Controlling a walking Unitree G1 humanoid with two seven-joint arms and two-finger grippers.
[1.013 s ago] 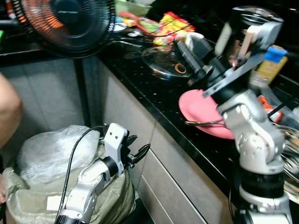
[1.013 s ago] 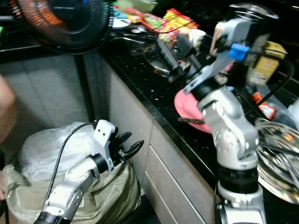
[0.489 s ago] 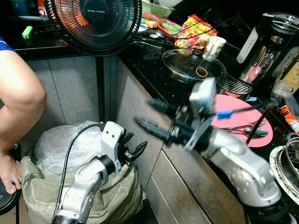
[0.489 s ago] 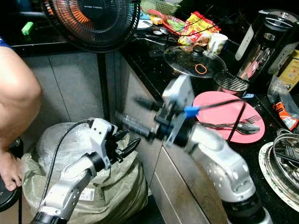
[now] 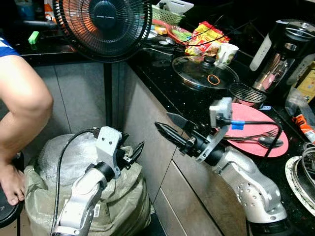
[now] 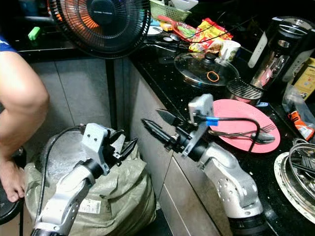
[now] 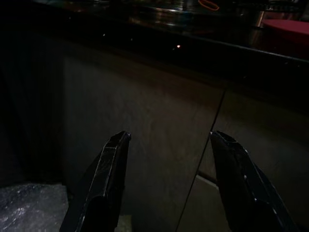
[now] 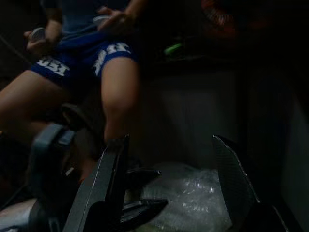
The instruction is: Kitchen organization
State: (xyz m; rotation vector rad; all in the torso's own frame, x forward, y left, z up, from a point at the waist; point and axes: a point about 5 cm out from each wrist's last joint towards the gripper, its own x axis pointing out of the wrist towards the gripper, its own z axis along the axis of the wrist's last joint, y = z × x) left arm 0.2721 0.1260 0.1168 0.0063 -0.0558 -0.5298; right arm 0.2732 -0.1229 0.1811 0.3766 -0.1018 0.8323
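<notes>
A black speckled stone counter (image 5: 167,93) carries a round glass pot lid (image 5: 204,73), a flat pink plate (image 5: 258,129) with a metal spoon (image 5: 268,141), a white printed mug (image 5: 227,53), colourful snack packets (image 5: 204,35); on the floor (image 5: 22,229) sits an olive-green sack (image 5: 123,206).

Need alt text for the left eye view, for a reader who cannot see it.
Both robot arms are raised beside a black kitchen counter: the right tool is open and empty, the left tool hovers over a full sack. The counter holds a pink plate and glass lid.
</notes>
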